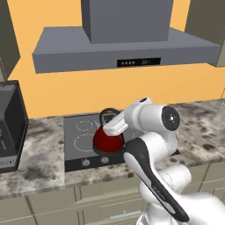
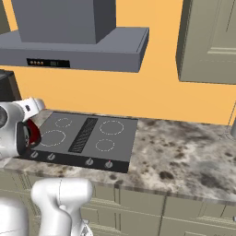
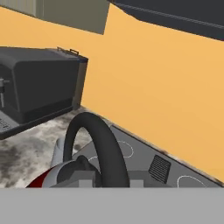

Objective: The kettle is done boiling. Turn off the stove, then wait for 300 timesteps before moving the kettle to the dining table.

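Kettle (image 1: 107, 139): red body, black arched handle, held up off the stove (image 2: 99, 133), i.e. already lifted. Left base view shows the arm's hand reaching over it from the right; gripper (image 1: 110, 127) is at the handle, low by the lid. Hand view confirms: black handle (image 3: 103, 151) arches right in front of the cam, silver lid and a sliver of red body below it.

Jaws: nearly pressed together, fingertips not clearly visible in the pics. Judged pinching the kettle handle, given how close the handle stands to the cam, but contact itself not seen.

Surroundings: grey range hood (image 1: 123, 41) overhead, orange wall behind, black appliance (image 1: 9, 125) on speckled counter (image 2: 184, 156) left of the stove. Four front knobs (image 2: 69, 159) visible; knob setting too small to read. Dining table not in shot.

Step in hand, est.: carry of the kettle; stove-off and wait presumably done, can't verify.

Next move needs: keep kettle upright, then base turn or drive toward the table. Risk: kettle swings on a thin handle grip.
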